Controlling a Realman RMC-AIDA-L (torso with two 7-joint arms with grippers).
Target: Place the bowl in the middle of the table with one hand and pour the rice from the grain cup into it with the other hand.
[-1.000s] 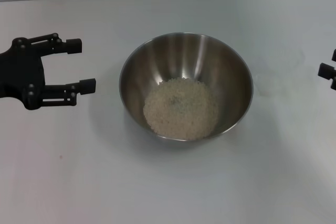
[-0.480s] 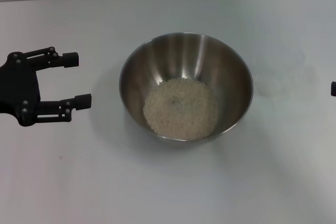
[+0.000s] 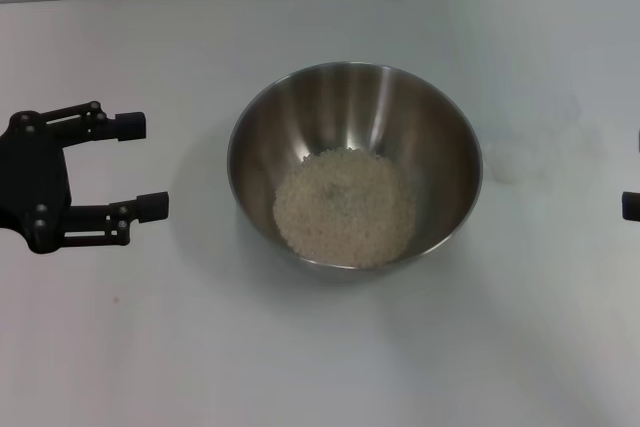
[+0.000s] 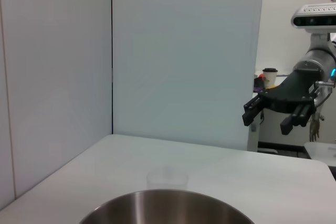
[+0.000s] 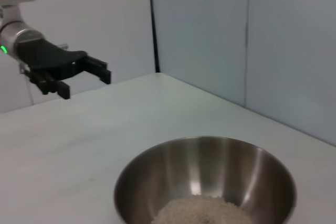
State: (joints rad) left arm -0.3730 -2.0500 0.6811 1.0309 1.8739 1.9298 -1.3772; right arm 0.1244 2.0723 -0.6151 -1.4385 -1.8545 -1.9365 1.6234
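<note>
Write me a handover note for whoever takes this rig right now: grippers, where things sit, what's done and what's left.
Left gripper: open, empty, left of the bowl.
Right gripper: open, empty, off to the right.
Bowl stands mid-table, with the rice heaped in its bottom.
Grain cup: on the table right of the bowl, looks empty.
Done: bowl placed, rice poured.
Left: probably only parking both arms.

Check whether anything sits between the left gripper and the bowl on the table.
Nothing visible does. The left gripper hangs open to the bowl's left, with only bare table between them. The rice lies inside the bowl. The grain cup stands on the bowl's far side, toward the right gripper.
</note>
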